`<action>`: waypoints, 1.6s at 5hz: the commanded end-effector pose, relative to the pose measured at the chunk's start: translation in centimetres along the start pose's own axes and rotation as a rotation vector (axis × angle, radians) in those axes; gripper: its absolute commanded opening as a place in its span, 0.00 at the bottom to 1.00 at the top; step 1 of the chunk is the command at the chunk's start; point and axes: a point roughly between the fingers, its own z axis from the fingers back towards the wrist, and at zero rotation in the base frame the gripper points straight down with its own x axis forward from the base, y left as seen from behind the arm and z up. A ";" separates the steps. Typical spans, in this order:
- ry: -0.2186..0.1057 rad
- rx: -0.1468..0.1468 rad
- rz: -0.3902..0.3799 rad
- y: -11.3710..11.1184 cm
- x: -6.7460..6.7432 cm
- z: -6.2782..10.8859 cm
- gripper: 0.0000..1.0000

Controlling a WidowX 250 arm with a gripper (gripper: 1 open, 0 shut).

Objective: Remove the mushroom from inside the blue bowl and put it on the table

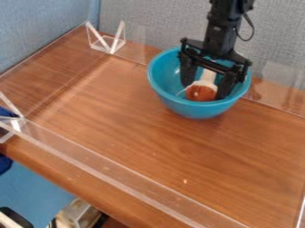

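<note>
One mushroom [201,90] lying inside blue bowl [198,86], cap toward 7 o'clock, stem toward 1; gripper [213,80] directly above, pointing down, jaws spread either side, grasping nothing; table [119,116] bare at 8 o'clock

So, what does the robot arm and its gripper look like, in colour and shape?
The arm is a slim black column coming down from the top of the view. Its gripper is black too, with a crossbar and two long, thin, straight fingers. A loose black cable loops out at the arm's right side, but no markings can be made out at this size.
</note>
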 end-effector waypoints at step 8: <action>-0.133 0.005 0.050 1.8 -0.3 5.5 0.00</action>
